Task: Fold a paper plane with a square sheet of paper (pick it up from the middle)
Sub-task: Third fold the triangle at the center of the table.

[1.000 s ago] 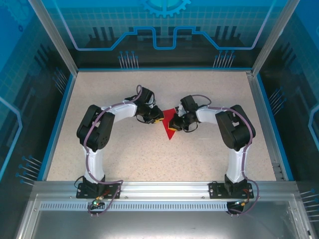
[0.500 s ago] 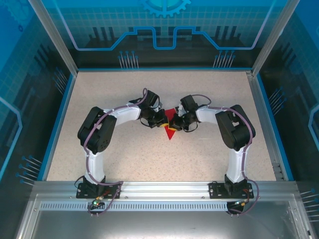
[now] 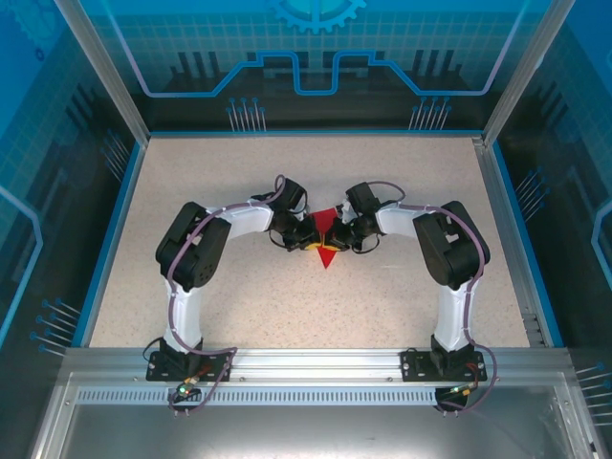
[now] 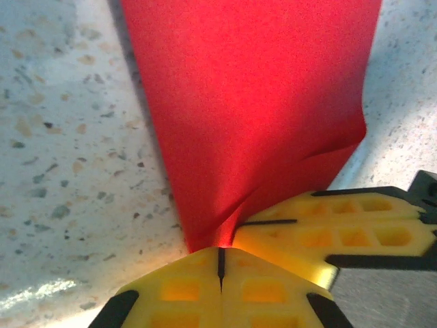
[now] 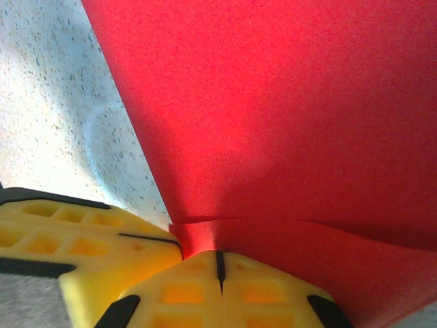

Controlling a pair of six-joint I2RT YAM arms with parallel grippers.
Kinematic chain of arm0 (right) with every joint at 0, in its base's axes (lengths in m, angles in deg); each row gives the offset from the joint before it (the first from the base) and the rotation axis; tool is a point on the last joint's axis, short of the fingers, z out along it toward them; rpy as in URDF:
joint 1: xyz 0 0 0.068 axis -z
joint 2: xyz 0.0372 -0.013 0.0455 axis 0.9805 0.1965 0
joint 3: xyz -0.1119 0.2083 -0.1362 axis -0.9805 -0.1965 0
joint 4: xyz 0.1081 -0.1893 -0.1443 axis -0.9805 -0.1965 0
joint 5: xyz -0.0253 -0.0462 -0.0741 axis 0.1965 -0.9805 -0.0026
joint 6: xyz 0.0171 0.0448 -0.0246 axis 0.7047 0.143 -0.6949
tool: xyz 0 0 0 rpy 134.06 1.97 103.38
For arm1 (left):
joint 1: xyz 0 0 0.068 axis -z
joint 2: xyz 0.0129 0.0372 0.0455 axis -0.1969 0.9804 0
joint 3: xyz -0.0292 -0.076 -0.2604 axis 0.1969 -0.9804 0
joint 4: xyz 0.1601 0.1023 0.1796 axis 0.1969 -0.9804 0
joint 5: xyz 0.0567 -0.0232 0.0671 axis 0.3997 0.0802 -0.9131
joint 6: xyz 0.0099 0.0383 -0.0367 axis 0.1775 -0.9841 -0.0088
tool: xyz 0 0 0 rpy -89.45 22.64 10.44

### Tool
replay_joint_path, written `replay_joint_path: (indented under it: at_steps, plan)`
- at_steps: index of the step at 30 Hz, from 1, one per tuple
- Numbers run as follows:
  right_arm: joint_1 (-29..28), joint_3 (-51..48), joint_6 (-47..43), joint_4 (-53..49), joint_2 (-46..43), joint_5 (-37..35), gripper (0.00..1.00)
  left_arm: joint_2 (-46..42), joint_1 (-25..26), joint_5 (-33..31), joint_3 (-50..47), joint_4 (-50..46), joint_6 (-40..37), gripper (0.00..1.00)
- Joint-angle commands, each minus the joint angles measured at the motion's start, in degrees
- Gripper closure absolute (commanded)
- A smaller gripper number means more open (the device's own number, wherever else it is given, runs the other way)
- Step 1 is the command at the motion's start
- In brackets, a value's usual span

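The square sheet of paper [image 3: 327, 251] lies at the table's middle, folded into a red triangle with its point toward the arms. My left gripper [image 3: 310, 237] meets it from the left and my right gripper [image 3: 338, 236] from the right, tips almost touching. In the left wrist view the red paper [image 4: 252, 116] creases down into my left gripper [image 4: 220, 258], whose yellow jaws are shut on its edge. In the right wrist view the paper [image 5: 287, 116] runs into my right gripper [image 5: 219, 263], shut on a folded edge. Each wrist view also shows the other gripper's yellow fingers [image 4: 328, 232] [image 5: 75, 239] alongside.
The speckled beige tabletop [image 3: 239, 172] spreads on all sides, bounded by a blue rim [image 3: 113, 229] and glass walls. Both arms bend inward from their bases on the metal rail [image 3: 316, 361] at the near edge.
My left gripper has slid right to the paper's left edge and shut on it. The right gripper has stayed shut in place.
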Motion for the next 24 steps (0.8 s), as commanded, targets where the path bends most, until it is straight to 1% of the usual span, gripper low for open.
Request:
replay_joint_path:
  at_steps: [1,7,11,14,18,21,24]
  plan:
    - [0.06,-1.00,-0.82,-6.50,3.53,-4.55,1.00,0.92,0.45,-0.36,1.39,-0.67,0.02,1.00]
    - [0.10,-1.11,-0.92,-5.49,2.45,-3.60,1.00,1.81,0.47,-2.84,1.15,-2.45,-0.20,1.00]
    - [0.45,-1.84,-0.91,-1.93,-0.33,-0.83,1.00,2.03,0.53,-3.56,0.62,-3.37,-0.33,1.00]
    - [1.04,-4.03,-0.51,2.77,-3.82,2.17,1.00,2.43,0.56,-3.83,0.73,-4.15,-0.39,1.00]
    - [1.03,-7.75,-1.05,5.81,-8.63,4.73,1.00,2.91,0.86,-4.09,0.66,-4.84,-0.58,1.00]
    - [0.33,-10.84,-0.74,7.41,-11.29,5.56,1.00,3.03,0.94,-4.45,0.73,-5.18,-0.57,1.00]
    - [-0.64,-12.44,-0.37,8.40,-11.78,5.33,1.00,3.06,1.06,-4.70,0.73,-5.38,-0.59,1.00]
